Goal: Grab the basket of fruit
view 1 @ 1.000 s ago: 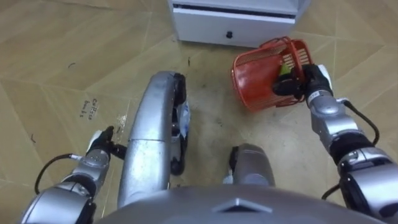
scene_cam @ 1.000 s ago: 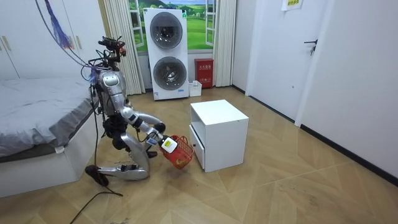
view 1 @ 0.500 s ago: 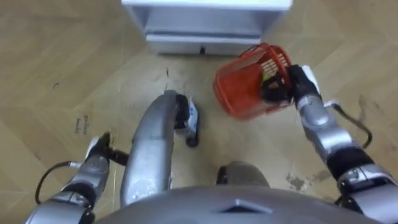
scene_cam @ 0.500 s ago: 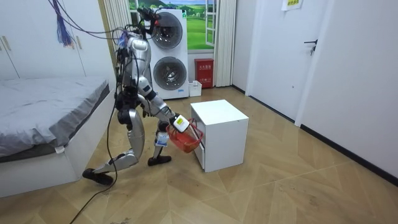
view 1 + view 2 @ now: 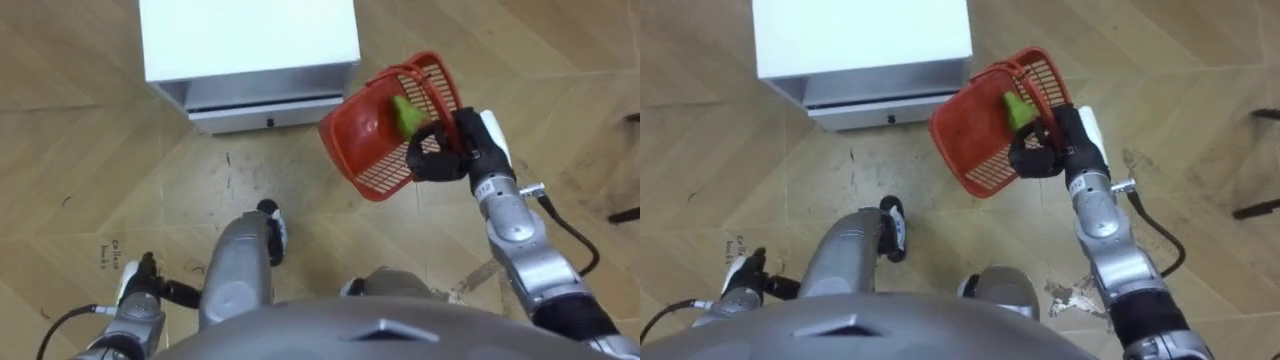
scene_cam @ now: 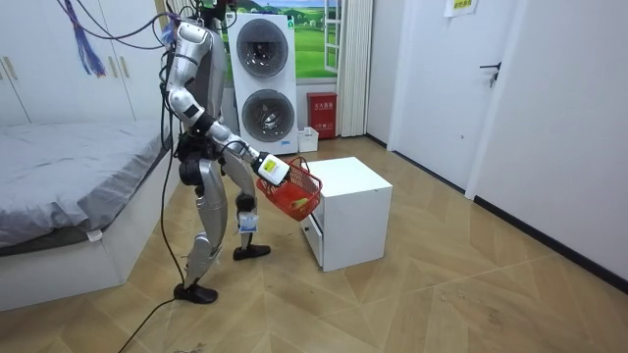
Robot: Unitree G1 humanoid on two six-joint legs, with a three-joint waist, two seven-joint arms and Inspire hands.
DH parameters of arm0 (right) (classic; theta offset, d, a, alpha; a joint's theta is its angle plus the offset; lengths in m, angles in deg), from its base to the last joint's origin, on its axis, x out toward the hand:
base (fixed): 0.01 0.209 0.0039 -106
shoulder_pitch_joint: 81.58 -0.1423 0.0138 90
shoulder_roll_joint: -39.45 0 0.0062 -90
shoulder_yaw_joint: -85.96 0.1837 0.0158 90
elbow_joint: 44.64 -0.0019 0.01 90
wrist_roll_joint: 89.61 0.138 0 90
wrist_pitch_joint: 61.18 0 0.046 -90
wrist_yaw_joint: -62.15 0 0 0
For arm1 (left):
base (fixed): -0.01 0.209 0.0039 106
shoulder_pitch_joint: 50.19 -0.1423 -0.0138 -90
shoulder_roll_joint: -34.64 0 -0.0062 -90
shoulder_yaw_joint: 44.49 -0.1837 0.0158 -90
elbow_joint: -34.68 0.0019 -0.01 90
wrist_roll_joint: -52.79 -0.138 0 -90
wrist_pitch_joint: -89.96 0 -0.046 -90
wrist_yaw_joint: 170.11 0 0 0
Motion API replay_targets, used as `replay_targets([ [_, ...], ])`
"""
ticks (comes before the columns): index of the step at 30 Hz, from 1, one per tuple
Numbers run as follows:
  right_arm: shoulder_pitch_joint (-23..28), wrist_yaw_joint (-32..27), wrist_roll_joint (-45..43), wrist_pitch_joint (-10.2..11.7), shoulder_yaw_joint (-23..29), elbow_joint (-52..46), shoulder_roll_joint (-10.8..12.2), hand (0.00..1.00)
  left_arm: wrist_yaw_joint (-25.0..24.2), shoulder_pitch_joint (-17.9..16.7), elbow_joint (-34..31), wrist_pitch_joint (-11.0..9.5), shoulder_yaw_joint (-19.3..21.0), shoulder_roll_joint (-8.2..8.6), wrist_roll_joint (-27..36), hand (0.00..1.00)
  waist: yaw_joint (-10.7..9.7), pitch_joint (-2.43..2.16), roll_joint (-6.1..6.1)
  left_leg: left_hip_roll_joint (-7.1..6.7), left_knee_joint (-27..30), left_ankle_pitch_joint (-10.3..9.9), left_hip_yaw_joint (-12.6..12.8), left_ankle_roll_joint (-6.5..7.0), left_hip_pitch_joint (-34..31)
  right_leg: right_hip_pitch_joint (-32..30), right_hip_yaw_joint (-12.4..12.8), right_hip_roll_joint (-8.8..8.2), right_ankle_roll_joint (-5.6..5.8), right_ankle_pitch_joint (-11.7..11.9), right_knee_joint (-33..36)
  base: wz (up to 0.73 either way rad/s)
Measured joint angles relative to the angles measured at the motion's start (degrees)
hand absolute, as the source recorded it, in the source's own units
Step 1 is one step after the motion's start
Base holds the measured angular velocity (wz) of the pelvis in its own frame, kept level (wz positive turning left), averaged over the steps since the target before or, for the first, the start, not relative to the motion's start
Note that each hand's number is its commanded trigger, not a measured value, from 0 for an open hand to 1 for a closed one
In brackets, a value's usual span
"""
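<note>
Right hand is clenched on the handle of the basket. The basket is clear of the floor, steeply tilted, near the cabinet. A green fruit lies inside, near the hand. Left hand hangs low; it is open and empty. Recommended: level the basket, grip firmly, avoid the cabinet corner.

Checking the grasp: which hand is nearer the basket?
Right. The right hand is curled on the basket, holding it off the floor; the left hand hangs low at the robot's left side, far from it.
</note>
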Motion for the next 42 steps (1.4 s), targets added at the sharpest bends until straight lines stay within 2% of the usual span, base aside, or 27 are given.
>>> replay_targets([
  [2,0.2,0.7,-0.5,-0.1,0.0,-1.3,0.0,1.00,-0.2,-0.4,0.0,0.1,0.0,0.08,0.0,0.00,0.0,-0.21,0.34,0.35,-0.1,0.2,-0.2,-0.17,0.6,1.1,-0.6,0.45,-0.31,0.2,-0.6,0.03],
  [6,1.3,2.6,-4.1,-0.1,0.1,-4.9,0.1,1.00,-0.3,-1.5,-0.2,0.0,0.1,1.10,-1.2,0.00,0.3,-0.73,0.99,0.86,-1.1,0.6,0.2,-0.39,2.0,1.9,-0.2,0.88,-0.67,0.4,-0.7,-0.06],
  [9,2.0,3.5,-4.6,-0.1,0.1,-5.6,0.1,1.00,-0.5,-2.4,-0.2,0.4,1.2,1.93,-1.7,0.00,0.4,-0.86,0.97,0.91,-1.2,0.6,0.4,-0.42,3.0,2.8,0.3,0.86,-0.68,0.4,-0.8,-0.04],
  [14,2.1,5.2,-4.7,-0.6,0.2,-5.9,0.2,1.00,-1.6,-2.5,0.0,0.5,3.6,2.02,-2.3,0.00,1.5,-0.83,0.43,0.69,-1.1,-0.3,2.0,-0.03,5.1,4.6,1.4,0.15,-0.38,0.4,-1.7,-0.15],
  [16,2.1,6.3,-4.6,-1.0,0.2,-7.4,0.4,1.00,-1.8,-2.3,-0.4,0.6,4.5,1.91,-2.2,0.00,1.8,-1.11,-0.17,0.09,-0.8,-1.1,2.5,0.26,5.5,5.2,1.7,-0.53,0.12,0.2,-2.0,-0.01],
  [18,1.7,6.9,-4.1,-1.0,0.2,-8.3,0.4,1.00,-2.6,-2.0,-0.8,0.5,4.5,2.00,-2.2,0.00,2.1,-1.38,-1.05,-1.35,-0.6,-3.0,3.2,1.17,7.1,7.3,1.5,-2.36,1.56,-0.1,-2.6,0.08],
  [19,1.5,7.0,-3.9,-1.1,0.3,-8.5,0.3,1.00,-2.6,-1.8,-0.8,0.5,4.5,2.05,-2.1,0.00,2.2,-1.46,-1.24,-1.92,-0.3,-3.5,3.4,1.33,7.4,7.6,1.5,-2.89,1.90,-0.2,-2.1,0.03],
  [20,0.8,7.0,-3.8,-1.1,0.3,-9.2,0.3,1.00,-2.6,-1.1,-0.8,0.5,4.6,2.11,-2.2,0.00,2.0,-1.42,-1.46,-2.59,0.0,-4.5,3.7,2.04,7.8,7.2,1.0,-3.94,2.22,0.0,1.3,0.14],
  [21,0.5,7.1,-3.9,-1.2,0.3,-9.9,0.4,1.00,-2.6,-0.2,-0.9,0.5,4.9,2.11,-2.2,0.00,1.6,-1.25,-1.24,-3.17,0.8,-5.5,3.7,2.43,8.1,5.3,1.2,-5.38,2.75,1.0,7.1,0.17],
  [22,0.5,7.1,-3.9,-1.2,0.3,-10.2,0.4,1.00,-2.6,0.3,-0.9,0.5,5.0,2.08,-2.1,0.00,1.7,-1.12,-1.06,-3.36,1.3,-6.0,3.6,2.69,8.5,4.2,1.4,-6.21,2.62,1.9,10.5,0.17],
  [23,0.4,7.3,-3.9,-1.2,0.2,-10.2,0.4,1.00,-2.4,0.9,-1.0,0.4,5.3,2.02,-2.0,0.00,1.9,-0.84,-0.73,-3.84,1.6,-7.1,3.6,3.19,9.8,2.2,1.8,-7.76,1.99,5.1,16.8,0.16],
  [24,0.3,7.6,-3.9,-1.2,0.2,-10.2,0.5,1.00,-2.4,1.1,-1.2,0.3,5.3,2.01,-2.0,0.00,1.7,-0.45,-0.11,-4.11,1.2,-8.0,3.6,3.73,11.7,0.5,2.4,-8.76,0.95,9.6,21.5,0.08],
  [25,0.1,7.6,-3.9,-1.3,0.3,-10.2,0.5,1.00,-2.3,1.4,-1.4,0.0,5.3,2.01,-1.6,0.00,1.7,-0.31,0.45,-4.16,0.4,-8.8,3.4,4.08,13.6,-0.8,2.8,-9.45,-0.30,14.8,25.1,0.00],
  [26,-0.1,7.6,-4.0,-1.3,0.3,-10.2,0.7,1.00,-2.3,1.4,-1.4,-0.2,5.4,1.97,-1.5,0.00,1.7,-0.29,0.74,-4.16,-0.2,-9.1,3.4,4.24,14.4,-1.6,3.1,-9.66,-0.79,17.3,26.4,-0.14],
  [27,-0.4,7.6,-4.1,-1.3,0.3,-10.3,1.5,1.00,-1.9,1.4,-1.5,-0.4,5.4,1.70,-1.4,0.00,1.6,-0.37,1.28,-4.38,-1.9,-9.3,3.0,4.46,15.7,-3.5,4.1,-9.64,-0.71,19.7,28.6,-0.11],
  [28,-0.5,7.7,-4.1,-1.3,0.4,-10.4,1.8,1.00,-1.7,1.5,-1.7,-0.4,5.5,1.59,-1.5,0.00,1.6,-0.49,1.28,-4.37,-2.6,-9.3,2.9,4.47,16.2,-4.7,4.0,-9.37,-0.10,18.7,29.1,-0.06],
  [29,-0.9,7.7,-4.2,-1.3,0.7,-10.5,2.3,1.00,-1.2,1.9,-2.4,-0.6,5.5,1.54,-1.5,0.00,1.7,-0.41,1.48,-3.92,-3.7,-9.2,2.2,4.43,17.0,-7.2,4.0,-8.05,0.27,15.5,29.1,0.07],
  [30,-0.9,7.8,-4.0,-1.6,1.1,-10.5,2.3,1.00,-1.2,2.4,-2.4,-0.8,5.4,1.57,-1.2,0.00,1.7,-0.31,1.76,-3.50,-4.7,-9.2,1.8,4.41,17.8,-9.3,4.1,-6.02,0.71,13.3,26.3,0.12],
  [31,-0.9,7.9,-4.1,-1.9,1.1,-10.5,2.4,1.00,-1.2,2.6,-2.4,-1.0,5.5,1.66,-1.0,0.00,1.8,-0.16,2.21,-3.27,-5.0,-9.2,1.6,4.40,18.2,-9.8,4.2,-5.06,0.79,12.7,24.3,0.17],
  [32,-0.8,8.1,-4.2,-2.5,1.1,-10.5,2.5,1.00,-1.1,2.6,-2.4,-1.8,5.2,1.90,-0.8,0.00,1.9,-0.35,2.73,-2.78,-6.2,-9.1,0.9,4.25,19.7,-10.5,4.4,-2.64,0.77,11.9,17.0,0.23],
  [33,-0.5,7.9,-4.2,-2.6,1.1,-10.7,2.4,1.00,-1.1,2.6,-2.4,-2.3,4.1,1.96,0.3,0.00,1.6,-0.41,2.99,-2.89,-7.7,-8.9,0.1,3.87,21.4,-10.3,4.5,-1.26,0.54,12.1,8.7,0.32],
  [34,-0.3,7.6,-4.2,-2.7,1.0,-11.1,2.4,1.00,-1.1,2.6,-2.4,-2.6,3.2,1.98,1.1,0.00,1.7,-0.46,2.93,-3.12,-8.5,-8.9,-0.2,3.73,22.6,-10.2,5.1,-0.22,-0.44,13.5,0.5,0.30],
  [35,-0.3,7.5,-4.2,-2.7,0.9,-11.3,2.4,1.00,-1.1,2.5,-2.4,-2.7,3.2,2.08,1.2,0.00,1.8,-0.58,2.78,-3.28,-8.7,-9.0,-0.2,3.50,23.0,-9.9,5.8,0.37,-0.72,15.3,-3.0,0.31],
  [36,0.0,7.2,-4.3,-2.6,0.8,-11.6,2.3,1.00,-1.2,2.1,-2.4,-2.6,3.3,2.44,1.2,0.00,1.7,-0.84,3.25,-2.90,-8.8,-9.6,-0.6,2.48,24.2,-9.1,6.5,1.44,-1.16,19.9,-5.9,0.21],
  [37,0.2,7.0,-4.3,-2.7,0.8,-11.6,2.3,1.00,-1.3,1.7,-2.6,-2.6,3.3,2.60,1.2,0.00,1.9,-1.09,3.83,-2.41,-9.2,-9.5,-0.5,2.09,24.8,-7.9,6.2,1.74,-1.39,20.3,-6.8,0.12],
  [39,-0.2,7.0,-4.3,-2.7,0.7,-11.6,2.3,1.00,-1.5,0.1,-2.7,-2.6,3.9,2.53,1.1,0.00,1.9,-1.20,5.24,-1.30,-12.8,-8.6,-0.2,0.58,27.8,-3.9,5.0,3.40,-1.83,20.5,-10.8,0.09],
  [42,-0.5,6.9,-4.0,-2.7,0.8,-11.6,2.3,1.00,-1.6,-1.7,-4.2,-1.7,5.4,2.36,1.0,0.00,1.9,-1.16,5.23,-0.74,-16.8,-7.7,0.0,-0.50,30.1,-2.7,4.0,4.59,-1.98,20.4,-12.0,0.13],
])
